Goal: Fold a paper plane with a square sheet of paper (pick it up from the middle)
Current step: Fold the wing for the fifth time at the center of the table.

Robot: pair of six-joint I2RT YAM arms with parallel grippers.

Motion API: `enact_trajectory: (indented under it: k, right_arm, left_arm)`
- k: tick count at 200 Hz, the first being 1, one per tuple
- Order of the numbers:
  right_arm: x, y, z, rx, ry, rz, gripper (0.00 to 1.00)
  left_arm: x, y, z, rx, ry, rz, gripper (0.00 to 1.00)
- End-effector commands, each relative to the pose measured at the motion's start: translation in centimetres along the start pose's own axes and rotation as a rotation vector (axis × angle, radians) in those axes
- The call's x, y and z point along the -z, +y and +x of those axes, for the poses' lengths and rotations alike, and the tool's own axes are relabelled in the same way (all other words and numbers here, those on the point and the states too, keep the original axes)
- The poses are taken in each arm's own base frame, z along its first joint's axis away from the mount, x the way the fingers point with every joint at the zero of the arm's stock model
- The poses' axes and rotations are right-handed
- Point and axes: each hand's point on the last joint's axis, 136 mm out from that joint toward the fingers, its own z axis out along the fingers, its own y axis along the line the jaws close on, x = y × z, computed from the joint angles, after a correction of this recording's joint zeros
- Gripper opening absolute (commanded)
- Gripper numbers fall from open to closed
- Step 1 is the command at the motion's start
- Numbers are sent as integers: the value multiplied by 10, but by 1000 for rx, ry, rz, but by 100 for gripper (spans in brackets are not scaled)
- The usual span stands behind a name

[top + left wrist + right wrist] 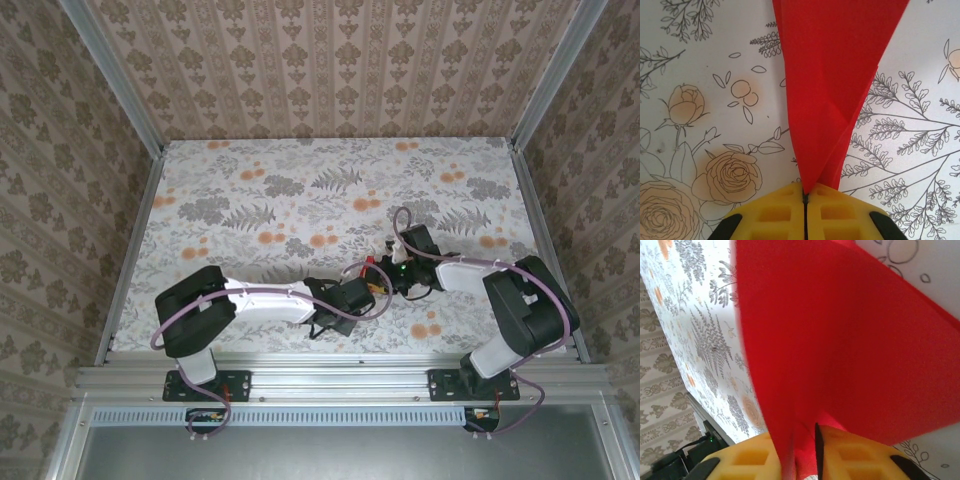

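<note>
Floral-patterned table (250,200) is seen beneath both arms, whose wrists meet near its middle. The left gripper (805,196) is pressed shut on the pointed tip of the folded red paper (830,60) (creased along its length). Farther along, the paper is lodged between the yellow fingers of the right gripper (802,442); whether they clamp it cannot be told

Bright red paper plane (830,75), grey-and-orange floral table (300,190)

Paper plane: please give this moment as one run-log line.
paper plane: red, folded, pointed | left hand: shut on its narrow end | right hand: paper between jaws, grip unclear
</note>
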Motion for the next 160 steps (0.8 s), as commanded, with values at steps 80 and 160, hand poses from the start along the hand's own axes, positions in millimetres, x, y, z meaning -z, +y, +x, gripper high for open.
enact_trajectory:
  k: [80,160]
  right_arm:
    - [11,11,16,-135,-7,-147,39]
    - [-3,2,35,-166,34,-125,31]
  left_arm:
    - [-13,24,14,-102,53,-161,4]
    - [-11,20,8,-153,29,-175,3]
